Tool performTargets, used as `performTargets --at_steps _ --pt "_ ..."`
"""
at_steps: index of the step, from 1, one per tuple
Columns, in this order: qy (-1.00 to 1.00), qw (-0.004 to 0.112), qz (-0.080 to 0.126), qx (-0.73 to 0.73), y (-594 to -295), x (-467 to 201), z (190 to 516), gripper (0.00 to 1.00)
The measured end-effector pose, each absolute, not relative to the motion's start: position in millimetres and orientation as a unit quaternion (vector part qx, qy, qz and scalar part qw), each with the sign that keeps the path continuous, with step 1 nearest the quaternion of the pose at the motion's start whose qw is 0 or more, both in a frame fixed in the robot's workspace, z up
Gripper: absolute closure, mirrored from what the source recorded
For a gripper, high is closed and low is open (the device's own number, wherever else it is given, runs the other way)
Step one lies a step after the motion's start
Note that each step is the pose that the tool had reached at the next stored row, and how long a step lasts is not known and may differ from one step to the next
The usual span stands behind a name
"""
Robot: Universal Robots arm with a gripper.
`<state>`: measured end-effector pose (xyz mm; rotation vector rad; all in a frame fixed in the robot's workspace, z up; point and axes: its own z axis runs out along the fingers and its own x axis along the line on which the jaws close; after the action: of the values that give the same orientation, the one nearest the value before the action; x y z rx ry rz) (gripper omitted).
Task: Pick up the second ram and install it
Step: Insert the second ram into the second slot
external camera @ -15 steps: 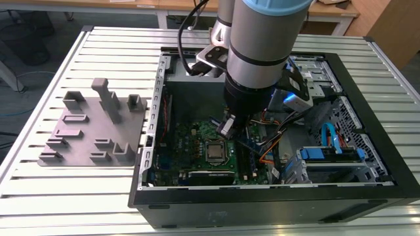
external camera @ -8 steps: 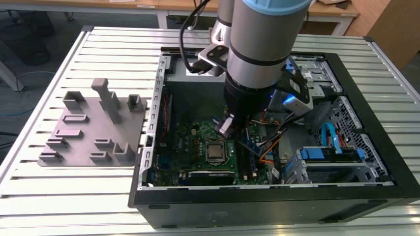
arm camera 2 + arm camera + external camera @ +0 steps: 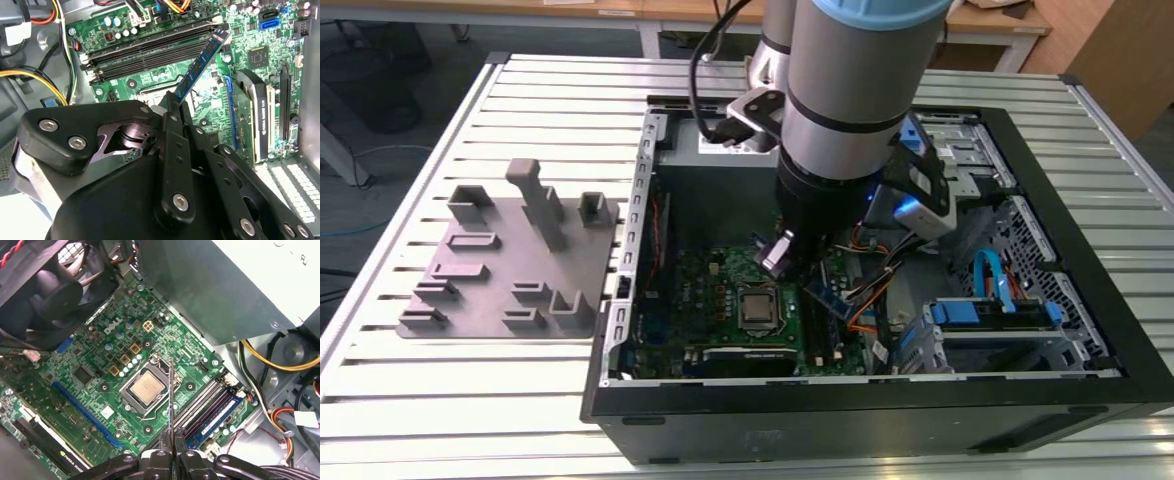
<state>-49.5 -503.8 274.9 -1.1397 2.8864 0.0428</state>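
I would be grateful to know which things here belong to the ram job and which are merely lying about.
In the job: gripper, shut on the ram; slots.
Lying about: fixture block; processor; fan; yellow cables.

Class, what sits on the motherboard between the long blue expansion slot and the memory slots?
The processor, in the first wrist view. The end effector holds the second ram.

Slatted metal table (image 3: 520,90). Two things sit directly on it: a grey plastic fixture block (image 3: 507,270) on the exterior view's left and an open black PC case (image 3: 854,425), lying on its side, on the right. They're just beside each other; can't tell if they touch.
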Motion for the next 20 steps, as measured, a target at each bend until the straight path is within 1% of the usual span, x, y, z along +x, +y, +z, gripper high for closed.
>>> performTargets --at_steps 20 --pt "0.957 0.019 0.01 -0.289 -503.8 -49.3 274.9 0.86"
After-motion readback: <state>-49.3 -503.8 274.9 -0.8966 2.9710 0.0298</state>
